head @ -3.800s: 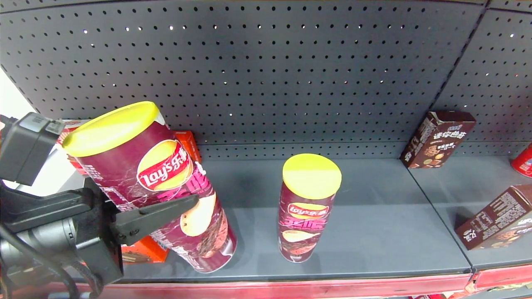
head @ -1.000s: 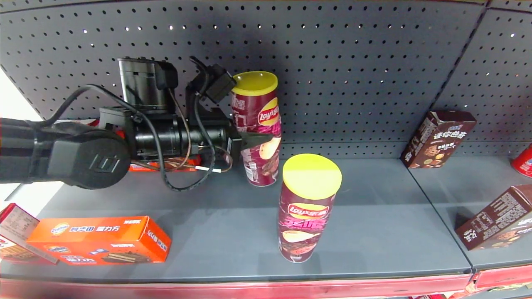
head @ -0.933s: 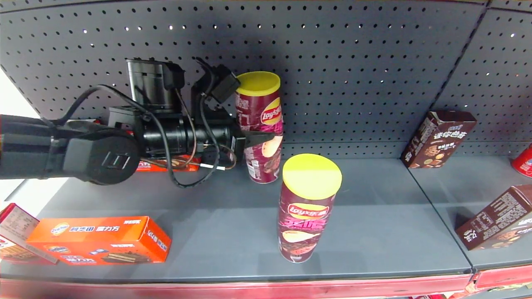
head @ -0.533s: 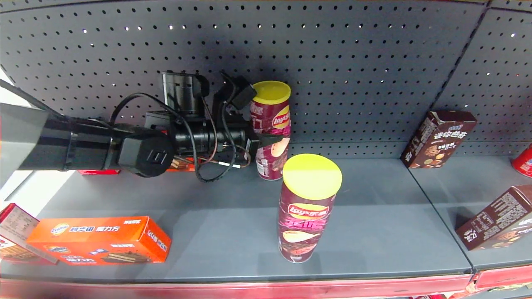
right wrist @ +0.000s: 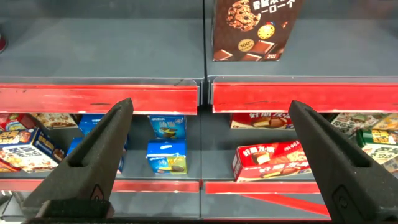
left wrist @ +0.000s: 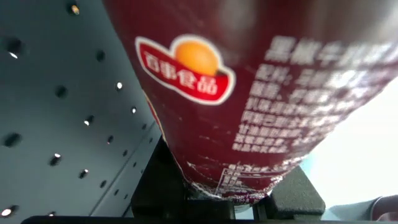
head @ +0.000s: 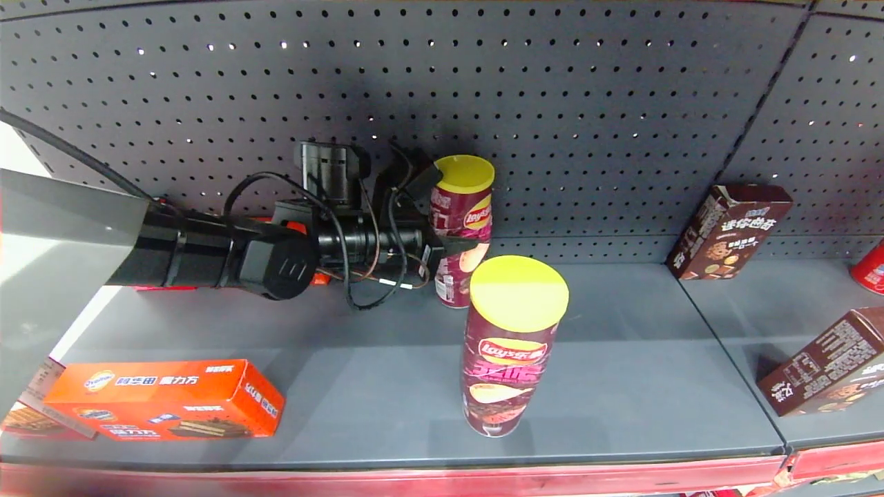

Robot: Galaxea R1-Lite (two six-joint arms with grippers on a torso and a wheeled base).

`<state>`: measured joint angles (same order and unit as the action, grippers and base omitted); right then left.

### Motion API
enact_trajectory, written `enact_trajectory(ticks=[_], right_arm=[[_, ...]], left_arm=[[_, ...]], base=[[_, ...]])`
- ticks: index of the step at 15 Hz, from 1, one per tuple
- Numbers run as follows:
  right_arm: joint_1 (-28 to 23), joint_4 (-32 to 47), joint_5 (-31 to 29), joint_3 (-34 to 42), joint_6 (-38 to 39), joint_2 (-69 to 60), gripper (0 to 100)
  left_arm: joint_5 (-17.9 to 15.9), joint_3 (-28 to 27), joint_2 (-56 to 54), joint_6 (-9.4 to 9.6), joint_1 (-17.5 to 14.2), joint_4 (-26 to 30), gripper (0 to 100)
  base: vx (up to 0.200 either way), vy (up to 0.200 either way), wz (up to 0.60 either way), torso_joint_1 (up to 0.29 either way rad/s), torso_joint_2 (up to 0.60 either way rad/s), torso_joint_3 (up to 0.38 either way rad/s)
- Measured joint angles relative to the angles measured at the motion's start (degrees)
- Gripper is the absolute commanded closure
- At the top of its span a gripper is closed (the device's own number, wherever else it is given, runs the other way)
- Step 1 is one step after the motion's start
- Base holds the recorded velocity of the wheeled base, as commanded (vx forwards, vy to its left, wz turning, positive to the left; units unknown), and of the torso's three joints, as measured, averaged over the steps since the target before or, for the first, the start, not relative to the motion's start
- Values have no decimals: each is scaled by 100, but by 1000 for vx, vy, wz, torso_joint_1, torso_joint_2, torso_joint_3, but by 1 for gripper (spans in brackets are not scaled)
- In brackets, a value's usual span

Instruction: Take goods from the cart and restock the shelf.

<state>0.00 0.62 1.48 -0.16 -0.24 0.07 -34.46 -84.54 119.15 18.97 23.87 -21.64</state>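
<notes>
**Left arm with a chips can at the back edge of the shelf**

I see the left jaws closed around the middle of a maroon chips can [head: 464, 207] with a yellow lid. The can is upright and close to the pegboard [head: 587, 103] at the back edge of the grey shelf [head: 621, 373]. Whether its base touches the shelf I cannot tell. A second can [head: 511, 345] of the same kind stands upright just in front of it, toward the front edge. An orange box [head: 166, 399] lies flat at the front left corner. The right jaws are spread wide with nothing between them, facing the lower shelves [right wrist: 99, 98] of boxed goods.
</notes>
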Motion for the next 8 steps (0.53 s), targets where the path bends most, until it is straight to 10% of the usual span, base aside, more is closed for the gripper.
enact_trajectory(ticks=[2, 3, 8], right_arm=[[0, 0, 0, 2, 2, 0, 0], [0, 0, -2, 5, 0, 0, 0], [0, 0, -2, 5, 0, 0, 0]], left_arm=[[9, 63, 39, 2, 7, -187, 100], [11, 89, 50, 2, 7, -208, 0], [30, 304, 34, 21, -6, -234, 0]], base=[[0, 0, 0, 0, 0, 0], [0, 0, 0, 0, 0, 0], [0, 0, 0, 0, 0, 0]])
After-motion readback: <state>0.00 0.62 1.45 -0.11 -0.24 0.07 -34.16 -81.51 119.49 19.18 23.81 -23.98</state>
